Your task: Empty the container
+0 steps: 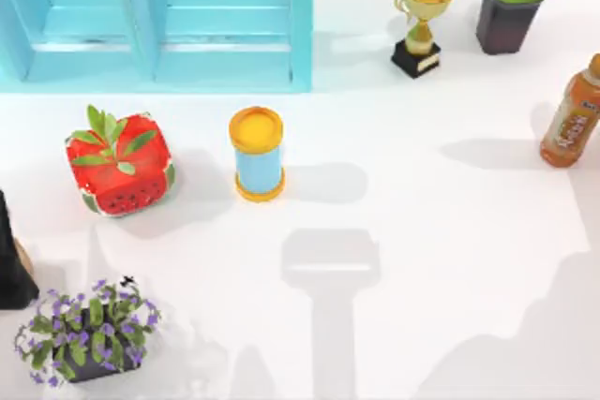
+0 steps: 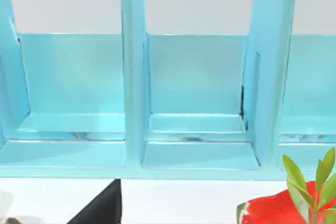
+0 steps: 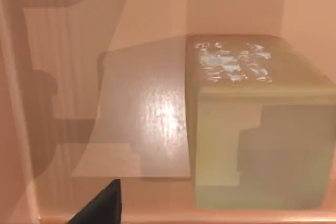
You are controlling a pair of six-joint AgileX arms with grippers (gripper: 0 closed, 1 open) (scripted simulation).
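Note:
A blue can with a yellow lid [image 1: 257,153] stands upright near the table's middle. Behind it, at the back left, is a teal shelf unit [image 1: 159,21] with open compartments. In the left wrist view its compartments [image 2: 194,103] face me and hold nothing I can see. A dark part of my left gripper [image 2: 102,208] shows at that view's edge. A dark part of my right gripper [image 3: 100,205] shows in the right wrist view, before a pale green block [image 3: 260,129] on a beige surface. Which thing is the container I cannot tell.
A red watermelon-patterned cube with leaves [image 1: 120,162] sits left of the can. A purple-flowered plant [image 1: 86,333] and a black object [image 1: 11,264] stand at the front left. A gold trophy [image 1: 424,18], a potted succulent [image 1: 511,5] and an orange bottle [image 1: 572,117] stand at the right.

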